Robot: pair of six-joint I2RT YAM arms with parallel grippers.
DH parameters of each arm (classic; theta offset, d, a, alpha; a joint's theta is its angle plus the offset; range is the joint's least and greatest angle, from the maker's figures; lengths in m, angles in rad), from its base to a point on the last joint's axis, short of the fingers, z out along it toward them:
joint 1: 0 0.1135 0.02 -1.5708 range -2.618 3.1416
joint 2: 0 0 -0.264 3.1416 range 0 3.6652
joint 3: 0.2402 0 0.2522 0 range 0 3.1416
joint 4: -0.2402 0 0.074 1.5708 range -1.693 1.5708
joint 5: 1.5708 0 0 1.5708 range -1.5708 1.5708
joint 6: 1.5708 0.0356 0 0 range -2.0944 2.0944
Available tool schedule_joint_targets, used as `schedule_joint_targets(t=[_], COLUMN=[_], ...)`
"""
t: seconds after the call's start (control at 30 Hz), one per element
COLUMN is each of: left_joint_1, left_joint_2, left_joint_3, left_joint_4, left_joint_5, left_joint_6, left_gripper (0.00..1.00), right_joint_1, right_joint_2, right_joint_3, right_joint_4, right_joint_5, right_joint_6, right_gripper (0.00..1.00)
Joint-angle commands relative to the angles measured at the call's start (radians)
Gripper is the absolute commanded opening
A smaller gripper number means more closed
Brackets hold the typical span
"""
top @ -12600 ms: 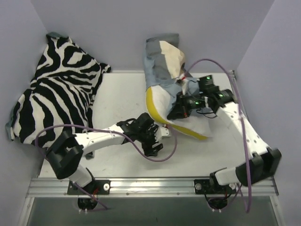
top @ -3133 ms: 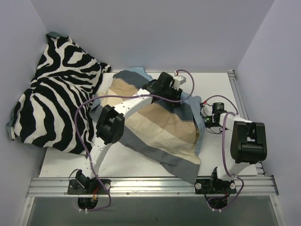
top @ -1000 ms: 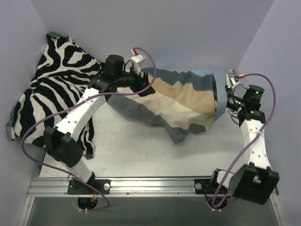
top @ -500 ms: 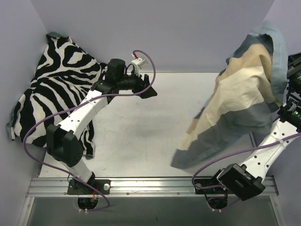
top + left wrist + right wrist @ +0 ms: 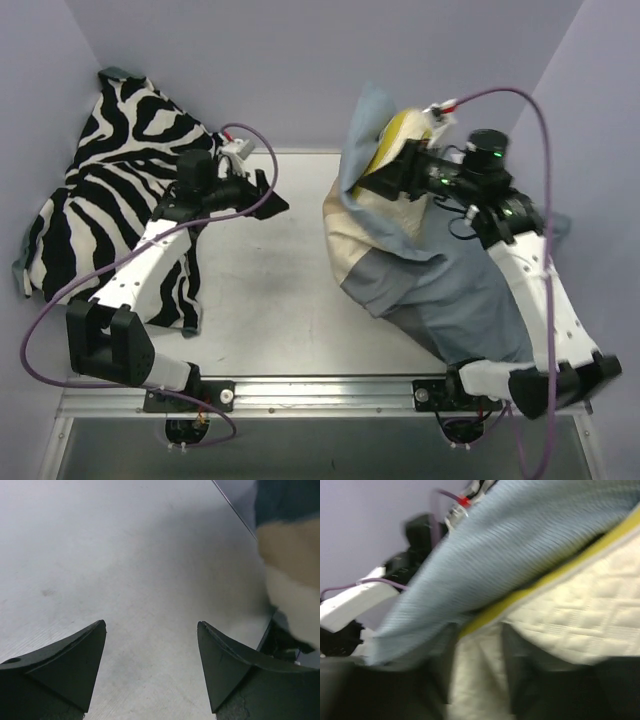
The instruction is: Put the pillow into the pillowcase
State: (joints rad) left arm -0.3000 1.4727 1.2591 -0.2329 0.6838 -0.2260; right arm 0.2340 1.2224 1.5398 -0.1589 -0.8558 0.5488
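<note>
The pillow point(image 5: 393, 135) sat mostly inside the pillowcase point(image 5: 440, 290). Its yellow edge and part of its white face showed at the mouth near the back wall, probably raised so it would slide deeper. The right pincer point(image 5: 383, 180) met that mouth on a long, stretched arm; whether it gripped anything, I could not tell. The left pincer point(image 5: 150, 625) hung apart and empty over the table point(image 5: 270, 300), its arm angled past the zebra cloth point(image 5: 110, 210).

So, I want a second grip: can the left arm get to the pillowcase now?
Probably yes: the left gripper is open and only bare table lies between it and the pillowcase.
</note>
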Motion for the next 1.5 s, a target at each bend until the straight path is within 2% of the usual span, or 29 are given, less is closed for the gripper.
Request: schedule_joint_targets(t=[0.0, 0.03, 0.07, 0.1, 0.2, 0.33, 0.47, 0.5, 0.6, 0.77, 0.83, 0.87, 0.9, 1.03, 1.1, 1.23, 1.3, 1.37, 1.47], left_joint_1=[0.108, 0.163, 0.186, 0.209, 0.283, 0.253, 0.063, -0.017, -0.091, -0.099, -0.079, -0.071, -0.064, -0.041, -0.036, -0.071, -0.071, -0.051, 0.015], left_joint_2=[-0.104, -0.113, -0.126, -0.127, -0.12, -0.086, 0.007, 0.03, 0.162, 0.406, 0.435, 0.426, 0.41, 0.237, 0.174, 0.026, -0.009, -0.054, -0.071], left_joint_3=[-0.059, -0.069, -0.075, -0.075, -0.047, -0.014, 0.077, 0.089, 0.169, 0.327, 0.327, 0.28, 0.239, 0.005, -0.128, -0.228, -0.213, -0.156, -0.081], left_joint_4=[0.099, 0.098, 0.075, 0.064, 0.009, -0.066, -0.195, -0.198, -0.198, -0.333, -0.408, -0.419, -0.431, -0.506, -0.537, -0.647, -0.667, -0.671, -0.568], left_joint_5=[-0.018, -0.024, -0.027, -0.026, 0.037, 0.094, -0.042, -0.138, -0.256, -0.414, -0.394, -0.377, -0.368, -0.317, -0.281, -0.156, -0.065, 0.0, 0.025], left_joint_6=[-0.065, -0.076, -0.076, -0.078, -0.061, 0.014, 0.206, 0.22, 0.296, 0.338, 0.364, 0.373, 0.384, 0.47, 0.511, 0.571, 0.583, 0.576, 0.463], left_gripper=[0.83, 0.83, 0.83, 0.84, 0.84, 0.83, 0.82, 0.82, 0.81, 0.69, 0.56, 0.51, 0.43, 0.35, 0.34, 0.35, 0.42, 0.51, 0.64], right_joint_1=[0.126, 0.155, 0.216, 0.237, 0.263, 0.229, 0.127, 0.099, 0.002, -0.1, -0.127, -0.162, -0.179, -0.231, -0.258, -0.24, -0.214, -0.159, -0.021], right_joint_2=[0.127, 0.153, 0.188, 0.201, 0.206, 0.128, 0.011, -0.001, -0.001, 0.106, 0.159, 0.216, 0.248, 0.426, 0.518, 0.589, 0.577, 0.528, 0.494], right_joint_3=[-0.142, -0.145, -0.147, -0.129, -0.11, -0.165, -0.32, -0.349, -0.455, -0.538, -0.535, -0.531, -0.514, -0.382, -0.292, -0.01, 0.081, 0.161, 0.233], right_joint_4=[-0.132, -0.146, -0.183, -0.214, -0.307, -0.39, -0.482, -0.493, -0.544, -0.619, -0.637, -0.633, -0.624, -0.567, -0.556, -0.606, -0.663, -0.671, -0.63], right_joint_5=[0.182, 0.185, 0.19, 0.198, 0.239, 0.323, 0.441, 0.486, 0.538, 0.578, 0.592, 0.604, 0.613, 0.643, 0.623, 0.526, 0.422, 0.377, 0.391], right_joint_6=[-0.256, -0.274, -0.32, -0.363, -0.458, -0.541, -0.572, -0.578, -0.613, -0.683, -0.726, -0.749, -0.795, -0.903, -0.956, -1.003, -0.982, -0.877, -0.734], right_gripper=[0.67, 0.76, 0.99, 1.0, 1.0, 1.0, 0.9, 0.88, 0.83, 0.83, 0.82, 0.82, 0.82, 0.8, 0.78, 0.79, 0.85, 0.89, 0.93])
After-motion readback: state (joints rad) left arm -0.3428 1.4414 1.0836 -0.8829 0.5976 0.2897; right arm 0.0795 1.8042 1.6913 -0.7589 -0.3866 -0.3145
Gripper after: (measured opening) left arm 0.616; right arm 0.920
